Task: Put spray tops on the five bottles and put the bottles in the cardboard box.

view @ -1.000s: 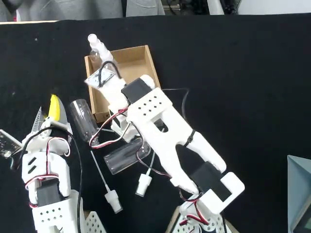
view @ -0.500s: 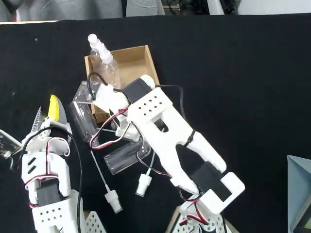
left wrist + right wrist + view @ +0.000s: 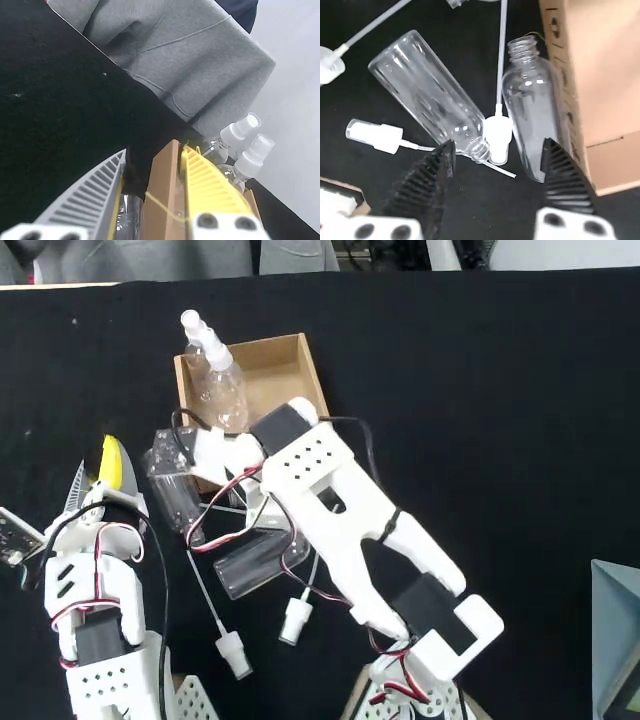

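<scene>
Having left a capped bottle [image 3: 222,390] in the far-left corner of the cardboard box [image 3: 290,365], the right hand [image 3: 498,149] is pulling back nearer, wide and empty, over two bare bottles [image 3: 432,100] and a spray top [image 3: 496,131] on the bench [image 3: 500,390], so another capping is probably coming.

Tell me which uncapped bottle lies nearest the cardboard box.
The bottle alongside the cardboard box wall; the other uncapped bottle lies slanted, farther from it.
</scene>
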Action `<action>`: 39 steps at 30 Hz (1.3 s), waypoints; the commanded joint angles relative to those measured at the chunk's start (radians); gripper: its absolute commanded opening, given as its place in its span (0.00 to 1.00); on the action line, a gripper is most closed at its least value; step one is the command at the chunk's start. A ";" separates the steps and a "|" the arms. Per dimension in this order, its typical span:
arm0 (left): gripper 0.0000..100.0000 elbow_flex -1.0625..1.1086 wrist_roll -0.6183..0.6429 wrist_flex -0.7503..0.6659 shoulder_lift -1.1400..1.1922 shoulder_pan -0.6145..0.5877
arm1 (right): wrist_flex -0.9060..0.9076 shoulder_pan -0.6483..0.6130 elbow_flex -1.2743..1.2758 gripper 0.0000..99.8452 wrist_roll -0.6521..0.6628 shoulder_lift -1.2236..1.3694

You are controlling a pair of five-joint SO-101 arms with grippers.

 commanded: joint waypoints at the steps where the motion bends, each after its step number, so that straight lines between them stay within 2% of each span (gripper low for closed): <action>1: 0.16 -0.042 0.012 -0.026 -0.009 -0.010 | -0.049 -0.018 0.030 0.21 0.040 -0.073; 10: 0.16 -0.042 0.012 -0.026 -0.009 -0.010 | -0.199 -0.015 0.134 0.21 0.060 -0.073; 21: 0.16 -0.042 0.009 -0.026 -0.009 -0.008 | -0.414 0.075 0.271 0.21 0.060 -0.073; 29: 0.16 -0.042 0.009 -0.026 -0.009 -0.007 | -0.473 0.074 0.325 0.21 0.060 -0.058; 39: 0.16 -0.042 0.009 -0.026 -0.009 -0.007 | -0.477 0.107 0.268 0.21 0.060 0.137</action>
